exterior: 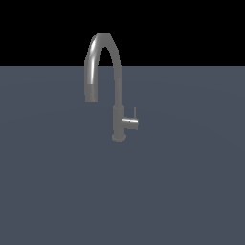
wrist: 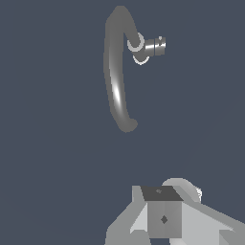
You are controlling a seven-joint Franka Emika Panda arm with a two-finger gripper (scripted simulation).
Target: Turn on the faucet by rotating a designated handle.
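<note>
Standing upright on the table (exterior: 57, 191), the faucet (exterior: 116, 81) carries its handle (exterior: 130, 123) toward the exterior view's right; our pincer (wrist: 165, 217) hangs well apart, its spread unclear to us.

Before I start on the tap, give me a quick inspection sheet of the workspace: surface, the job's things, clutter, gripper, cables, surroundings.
Surface: flat grey-blue floor, plain.
Faucet: upright on its small round base, arched spout curving toward the exterior view's left.
Handle: short cylinder jutting from the lower stem toward the exterior view's right, thin pin standing up from it; nothing touches it.
Clutter: nothing seen.
Gripper: only in the wrist view, clear of the faucet; whether it is open or shut cannot be told.
Cables: nothing seen.
Surroundings: black background beyond the floor; arm not in the exterior view.
</note>
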